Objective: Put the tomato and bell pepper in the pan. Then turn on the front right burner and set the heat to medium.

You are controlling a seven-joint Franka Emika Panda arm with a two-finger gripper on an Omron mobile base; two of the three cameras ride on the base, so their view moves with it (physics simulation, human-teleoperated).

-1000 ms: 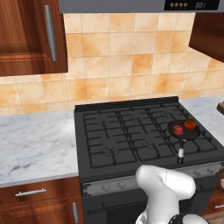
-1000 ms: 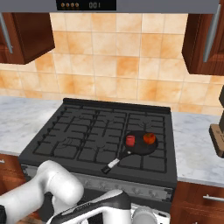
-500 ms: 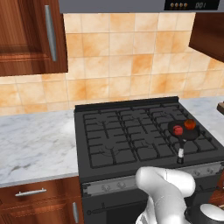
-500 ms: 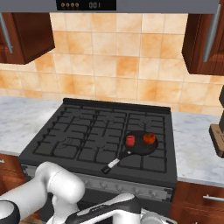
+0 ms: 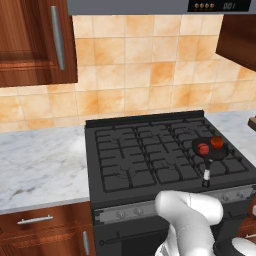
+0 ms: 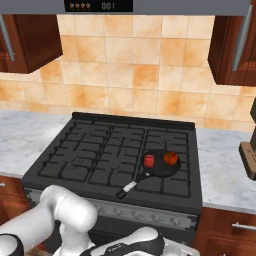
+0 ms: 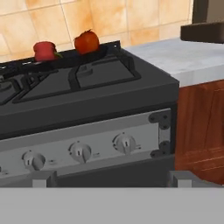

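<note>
- The small orange-red round tomato (image 6: 171, 158) and the deep crimson lumpy bell pepper (image 6: 149, 160) both sit inside the small round black frying pan (image 6: 161, 169). The pepper is at about nine o'clock from the tomato, just beside it, and I cannot tell whether they touch.
- The pan rests on the black cast-iron grate of the front right burner (image 6: 170, 181). Its thin dark handle with the pale tip (image 6: 126, 188) points toward seven o'clock in the right base view, out to the stove's front edge.
- By my reckoning, the loading step looks done, and what is left is the knob.
- In the hand view, the end effector (image 7: 112, 177) hangs low in front of the stove, level with the grey control panel. Its two grey finger tips stand spread wide at the bottom, with nothing between them.
- Three round silver knobs show on that panel: a left one (image 7: 33, 160), a middle one (image 7: 81, 152) and a right one (image 7: 125, 143).
- The right one lies at about twelve o'clock from the spread tips, a touch toward one o'clock, ahead of them and apart.
- Which knob feeds the front right burner I cannot tell, since the markings are too small.
- The tomato (image 7: 86, 41) and pepper (image 7: 44, 50) sit up at eleven o'clock, well behind the panel.
- The marble bench (image 7: 183, 54) runs off toward two o'clock.
</note>
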